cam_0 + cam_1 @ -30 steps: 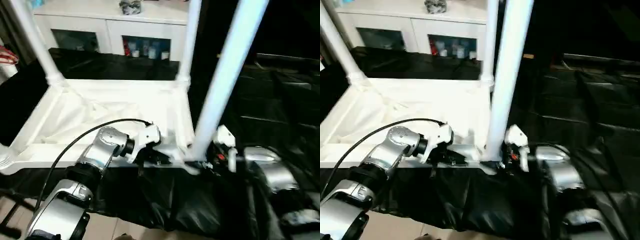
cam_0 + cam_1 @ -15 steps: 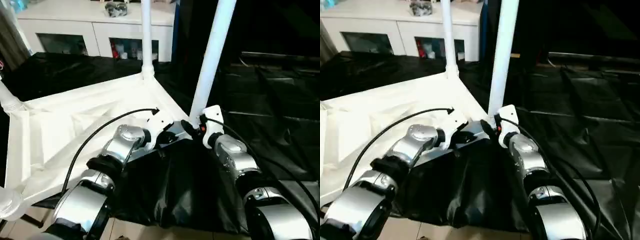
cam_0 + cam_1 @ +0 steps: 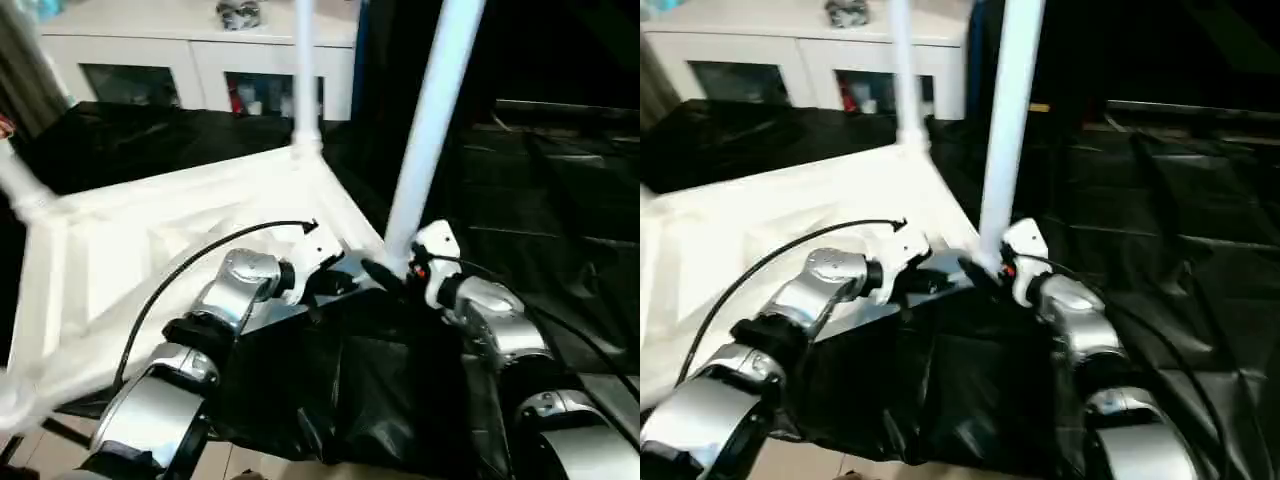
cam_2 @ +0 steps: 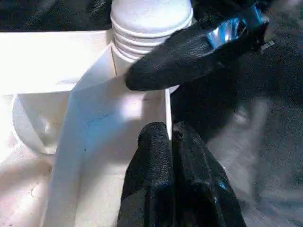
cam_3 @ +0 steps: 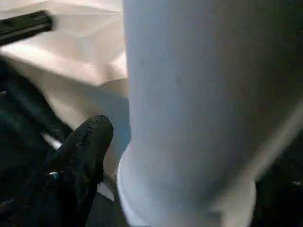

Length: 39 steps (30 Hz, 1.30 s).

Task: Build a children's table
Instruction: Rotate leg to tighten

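The children's table lay upside down on a worktop covered with black sheeting, its ribbed underside facing up. Three legs stood upright in corner sockets: a near leg at the corner closest to the robot, a far leg at the corner behind it, and a third leg at the left corner.

The left gripper reached to the table's near edge beside the near corner. In the left wrist view its jaws were closed together on the thin upright rim of the table frame, with the two black fingers pressed against each other around that rim. The ribbed base collar of the near leg stood just beyond them.

The right gripper sat at the foot of the near leg, on the robot's right side of it. In the right wrist view one black finger lay against the base of the leg, touching or nearly touching it. The second finger was hidden, so whether the jaws were wide or narrow could not be told. In the left wrist view one finger of the right gripper crossed the leg's collar.

A white cabinet with glass doors stood behind the worktop. A black cable arched over the left forearm.
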Available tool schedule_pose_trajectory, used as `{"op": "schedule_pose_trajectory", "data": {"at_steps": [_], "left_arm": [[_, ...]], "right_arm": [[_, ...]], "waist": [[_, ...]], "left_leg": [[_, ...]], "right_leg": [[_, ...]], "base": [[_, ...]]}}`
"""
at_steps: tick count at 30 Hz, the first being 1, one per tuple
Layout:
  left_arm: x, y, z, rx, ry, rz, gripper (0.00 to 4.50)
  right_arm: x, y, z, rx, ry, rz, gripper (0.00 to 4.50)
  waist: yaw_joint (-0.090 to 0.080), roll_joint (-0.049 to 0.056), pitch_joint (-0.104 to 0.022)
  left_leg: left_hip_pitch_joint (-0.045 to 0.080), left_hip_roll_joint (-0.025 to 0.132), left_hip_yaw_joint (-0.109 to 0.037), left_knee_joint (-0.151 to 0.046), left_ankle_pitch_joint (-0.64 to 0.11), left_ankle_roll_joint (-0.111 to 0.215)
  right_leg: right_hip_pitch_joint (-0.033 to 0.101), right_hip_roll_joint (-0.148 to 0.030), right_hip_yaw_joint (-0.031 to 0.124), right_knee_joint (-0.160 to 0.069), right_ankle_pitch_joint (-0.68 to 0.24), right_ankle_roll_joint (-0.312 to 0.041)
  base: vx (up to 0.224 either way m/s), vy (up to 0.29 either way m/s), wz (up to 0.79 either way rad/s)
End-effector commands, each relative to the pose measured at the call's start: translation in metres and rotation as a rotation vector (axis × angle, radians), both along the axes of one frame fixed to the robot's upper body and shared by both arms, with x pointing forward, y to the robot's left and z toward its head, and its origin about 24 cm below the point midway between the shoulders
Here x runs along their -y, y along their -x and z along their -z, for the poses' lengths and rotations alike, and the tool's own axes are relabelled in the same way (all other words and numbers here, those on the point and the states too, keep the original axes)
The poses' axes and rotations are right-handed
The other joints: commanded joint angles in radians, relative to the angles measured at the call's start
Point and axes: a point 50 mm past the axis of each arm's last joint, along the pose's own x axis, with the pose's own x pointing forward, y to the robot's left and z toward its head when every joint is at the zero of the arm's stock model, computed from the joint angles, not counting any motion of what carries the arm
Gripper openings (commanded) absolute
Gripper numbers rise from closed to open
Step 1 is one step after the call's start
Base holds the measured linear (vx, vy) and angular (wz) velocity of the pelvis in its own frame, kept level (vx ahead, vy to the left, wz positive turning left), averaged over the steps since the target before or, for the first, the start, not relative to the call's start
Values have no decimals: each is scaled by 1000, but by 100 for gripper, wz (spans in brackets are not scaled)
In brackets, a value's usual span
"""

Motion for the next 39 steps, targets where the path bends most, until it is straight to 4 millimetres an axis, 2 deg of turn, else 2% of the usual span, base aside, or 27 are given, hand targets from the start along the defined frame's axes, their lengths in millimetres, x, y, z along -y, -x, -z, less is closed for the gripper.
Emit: {"op": "schedule_pose_trajectory", "data": {"at_steps": [1,2,3,5,6,10,13,16,17,18,21,22,24,25,26,29,30,31,32,34,37,38,39], "left_arm": [[21,4,-13,43,73,115,0],[16,6,-13,32,67,151,0],[12,7,-13,27,61,170,0],[7,8,-13,18,50,193,0],[5,8,-13,15,47,198,0],[-4,11,-14,-7,28,249,0],[-8,11,-14,-13,21,263,0],[-11,12,-14,-23,17,273,0],[-12,13,-14,-27,16,276,0],[-13,13,-14,-31,17,281,0],[-14,13,-14,-30,21,269,0],[-13,13,-14,-26,25,256,0],[-11,11,-14,-17,35,226,0],[-10,10,-14,-10,39,204,0],[-8,8,-14,1,40,168,0],[-4,4,-14,19,38,106,0],[0,1,-13,26,39,57,0],[3,-1,-13,29,40,27,0],[3,-1,-13,29,40,27,0],[14,-7,-12,47,38,-70,0],[23,-12,-13,61,42,-159,0],[25,-13,-13,65,43,-187,0],[25,-13,-13,65,43,-187,0]], "right_arm": [[-16,17,21,-101,34,-142,391],[-13,24,19,-110,38,-246,391],[-11,29,19,-114,43,-299,391],[-9,36,19,-127,51,-379,391],[-8,38,19,-135,54,-406,375],[-6,49,19,-164,74,-525,355],[-6,52,19,-177,70,-554,324],[-6,55,18,-196,58,-579,318],[-6,56,18,-202,55,-587,297],[-6,58,18,-213,53,-598,288],[-7,59,18,-217,48,-598,275],[-8,59,18,-217,42,-588,275],[-9,56,19,-213,31,-541,274],[-9,53,20,-209,25,-507,274],[-10,47,22,-206,26,-426,273],[-12,37,24,-195,24,-298,273],[-13,30,28,-197,34,-189,273],[-14,26,30,-200,42,-121,273],[-14,26,30,-200,42,-121,273],[-21,17,36,-204,72,33,272],[-28,7,39,-208,75,202,272],[-30,4,39,-207,79,252,272],[-30,4,39,-207,79,252,272]], "waist": [[0,-6,-53],[2,-8,-51],[4,-9,-51],[5,-9,-50],[8,-9,-50],[13,-11,-50],[13,-11,-51],[14,-11,-52],[15,-11,-52],[14,-14,-52],[15,-15,-52],[15,-20,-51],[15,-18,-51],[15,-23,-51],[14,-24,-49],[9,-23,-44],[5,-22,-43],[0,-23,-42],[-8,-24,-40],[-22,-22,-38],[-26,-25,-39],[-29,-23,-41],[-30,-23,-42]], "left_leg": [[4,58,-23,-56,-197,102],[9,58,-22,-58,-223,94],[8,58,-22,-57,-225,93],[5,58,-23,-60,-231,93],[8,58,-22,-58,-233,94],[8,60,-24,-61,-227,87],[8,60,-25,-61,-222,84],[7,61,-25,-60,-212,86],[7,61,-25,-60,-208,87],[6,61,-25,-60,-205,88],[6,61,-25,-60,-199,85],[5,60,-25,-60,-199,84],[7,60,-24,-60,-202,81],[6,60,-24,-60,-200,81],[5,60,-25,-61,-204,74],[11,59,-28,-66,-252,50],[15,61,-30,-69,-258,33],[15,58,-30,-69,-272,29],[13,55,-36,-72,-294,16],[13,54,-38,-71,-312,7],[17,51,-35,-68,-319,16],[18,48,-36,-67,-314,14],[17,48,-35,-67,-308,16]], "right_leg": [[45,-88,56,-67,-215,-222],[43,-87,57,-73,-249,-214],[44,-87,58,-72,-254,-211],[45,-88,58,-73,-273,-204],[42,-89,59,-76,-283,-197],[41,-90,60,-75,-293,-193],[41,-90,60,-73,-284,-197],[43,-91,60,-70,-269,-200],[42,-91,60,-70,-262,-203],[43,-90,60,-70,-259,-203],[42,-91,59,-69,-262,-202],[42,-92,59,-68,-273,-199],[41,-92,59,-72,-289,-193],[41,-92,60,-71,-289,-191],[39,-94,60,-70,-308,-189],[37,-95,58,-84,-399,-168],[31,-95,61,-85,-408,-164],[31,-94,60,-86,-420,-164],[35,-97,56,-91,-469,-150],[31,-96,55,-97,-496,-136],[27,-96,58,-102,-497,-132],[27,-95,57,-100,-492,-136],[28,-94,57,-101,-484,-138]], "base": [[0,0,0],[0,0,0],[0,0,0],[0,0,0],[0,0,0],[0,0,0],[0,0,0],[0,0,0],[0,0,0],[0,0,0],[0,0,0],[0,0,0],[0,0,0],[0,0,0],[0,0,0],[0,0,0],[0,0,0],[0,0,0],[-54,13,-7],[0,0,0],[0,0,0],[0,0,0],[0,0,0]]}}
